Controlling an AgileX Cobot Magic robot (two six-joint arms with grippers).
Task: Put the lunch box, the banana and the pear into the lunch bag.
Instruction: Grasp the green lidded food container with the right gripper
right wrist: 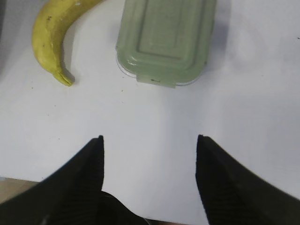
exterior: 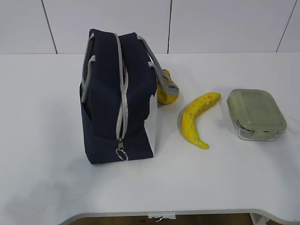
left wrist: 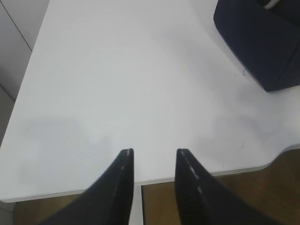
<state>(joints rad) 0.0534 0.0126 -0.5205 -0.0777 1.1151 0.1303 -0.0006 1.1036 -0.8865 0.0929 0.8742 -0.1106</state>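
The navy lunch bag stands upright left of centre, its grey zipper open and ring pull at the near end; a corner shows in the left wrist view. The pear sits behind the bag's right side, partly hidden. The banana lies right of the bag, also in the right wrist view. The lunch box with its sage-green lid sits at the right, also in the right wrist view. My left gripper is open over the table's near edge. My right gripper is open, short of the lunch box.
The white table carries everything; its near edge curves inward at front. A white panelled wall stands behind. In the left wrist view the table's front edge and brown floor show under the fingers.
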